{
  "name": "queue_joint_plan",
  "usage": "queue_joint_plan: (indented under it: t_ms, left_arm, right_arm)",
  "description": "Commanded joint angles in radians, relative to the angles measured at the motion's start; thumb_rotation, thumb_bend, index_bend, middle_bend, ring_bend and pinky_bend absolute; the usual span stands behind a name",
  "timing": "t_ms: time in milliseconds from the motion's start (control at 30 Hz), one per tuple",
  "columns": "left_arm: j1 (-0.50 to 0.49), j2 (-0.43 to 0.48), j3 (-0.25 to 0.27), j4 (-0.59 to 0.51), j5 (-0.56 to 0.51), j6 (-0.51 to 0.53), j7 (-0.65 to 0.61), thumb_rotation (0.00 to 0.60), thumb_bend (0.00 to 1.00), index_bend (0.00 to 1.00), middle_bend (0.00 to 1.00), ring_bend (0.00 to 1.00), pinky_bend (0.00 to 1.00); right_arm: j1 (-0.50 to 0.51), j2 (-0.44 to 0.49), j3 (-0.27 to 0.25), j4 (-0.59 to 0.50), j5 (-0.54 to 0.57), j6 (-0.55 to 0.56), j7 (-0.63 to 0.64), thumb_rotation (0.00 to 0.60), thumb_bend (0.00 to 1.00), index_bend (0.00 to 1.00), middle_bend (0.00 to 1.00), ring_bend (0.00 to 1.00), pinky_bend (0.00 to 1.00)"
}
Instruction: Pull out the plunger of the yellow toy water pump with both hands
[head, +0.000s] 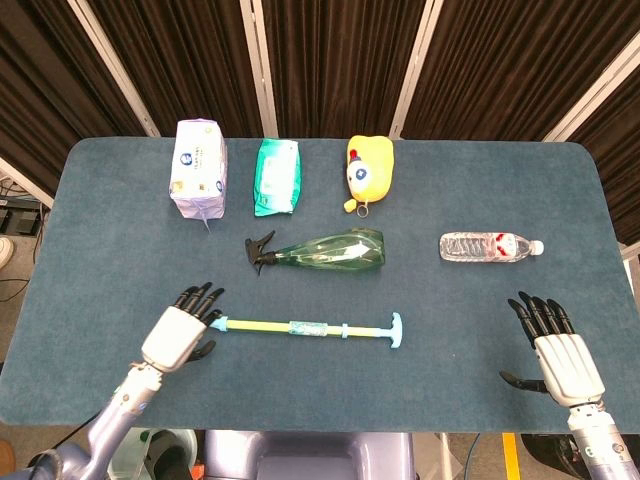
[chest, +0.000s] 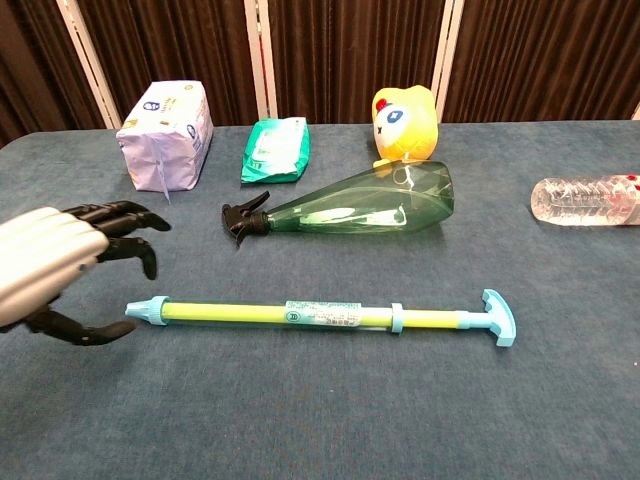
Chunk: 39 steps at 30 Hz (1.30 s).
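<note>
Two hands: both show in the head view; only the left shows in the chest view.
Left hand (head: 180, 335): fingers spread and grasping nothing, just beside the blue nozzle end of the pump, thumb low near the table; I cannot tell whether a fingertip touches the nozzle.
Right hand (head: 560, 355): fingers apart, released, holding nothing, near the front right edge of the table, well apart from the pump.
Pump (head: 305, 328): lies flat across the front middle of the table (head: 450, 320), yellow tube with blue nozzle toward the left hand and blue T-handle (head: 396, 331) toward the right; a short length of plunger shows between collar and handle.
Sprayer (head: 320, 250): green bottle on its side just behind the pump, black trigger head pointing left.
Water bottle (head: 490, 246): clear, on its side, right of the sprayer.
Tissue pack (head: 198, 167): white and lilac, back left.
Wipes (head: 277, 176): green packet, between tissue pack and plush.
Plush (head: 369, 170): yellow toy, back middle, behind the sprayer.
</note>
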Motion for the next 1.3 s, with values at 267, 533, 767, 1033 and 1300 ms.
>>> queue_joint_plan:
  t_ms: [267,533,767,1033,1300]
  left_arm:
    - [-0.079,-0.125,-0.046,0.138,-0.025,-0.048,0.039,0.600,0.26,0.36,0.13,0.07,0.20]
    - [-0.103,-0.186,-0.034,0.217,-0.042,-0.070,0.012,0.600,0.25,0.36,0.13,0.07,0.20]
    - [-0.115,-0.211,-0.028,0.267,-0.055,-0.066,-0.013,0.600,0.28,0.44,0.14,0.07,0.20]
    - [-0.127,-0.225,-0.023,0.296,-0.069,-0.078,-0.033,0.600,0.41,0.56,0.18,0.08,0.20]
    - [-0.127,-0.223,-0.008,0.295,-0.063,-0.042,-0.049,0.600,0.46,0.58,0.21,0.10,0.20]
  right_arm:
    - [0.015,0.030,-0.010,-0.020,0.006,-0.041,0.068,0.600,0.09,0.00,0.00,0.00,0.00]
    - [0.013,0.042,-0.006,-0.022,0.006,-0.028,0.089,0.600,0.09,0.00,0.00,0.00,0.00]
    - [0.011,0.044,-0.003,-0.019,0.015,-0.026,0.092,0.600,0.10,0.00,0.00,0.00,0.00]
    - [0.015,0.037,0.001,-0.014,0.033,-0.038,0.082,0.600,0.09,0.00,0.00,0.00,0.00]
    - [0.013,0.006,-0.007,-0.011,0.031,-0.041,0.039,0.600,0.12,0.11,0.00,0.00,0.00]
